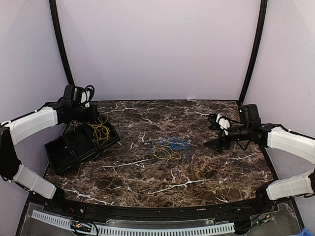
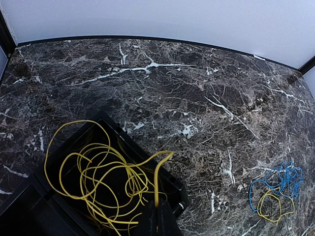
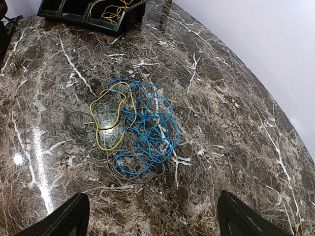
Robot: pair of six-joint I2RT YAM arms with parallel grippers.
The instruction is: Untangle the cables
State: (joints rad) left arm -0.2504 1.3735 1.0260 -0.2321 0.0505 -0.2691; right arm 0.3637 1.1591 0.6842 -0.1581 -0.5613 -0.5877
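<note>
Cable untangling taking place on a marble counter (image 1: 211,167).
The left end effector (image 2: 155,210) is pinching a yellow cable (image 2: 156,177) over a black tray (image 2: 173,184); the right end effector (image 3: 152,216) is hovering wide open to the right of the tangle (image 3: 147,129), its view alone showing grey strands (image 3: 78,123).

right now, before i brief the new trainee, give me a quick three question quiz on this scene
1. True or false: the right tool is shut on the blue cable.
2. Where does the big yellow cable near the left tool lie? A in the black bin; B on bare marble; C over the right arm.
3. Fill in: the tangle on the marble table holds blue, yellow and ____ cables.

Key: 1 false, it stands open to the right of the tangle. 2 A, with one end pinched in the shut left tool. 3 grey.
</note>
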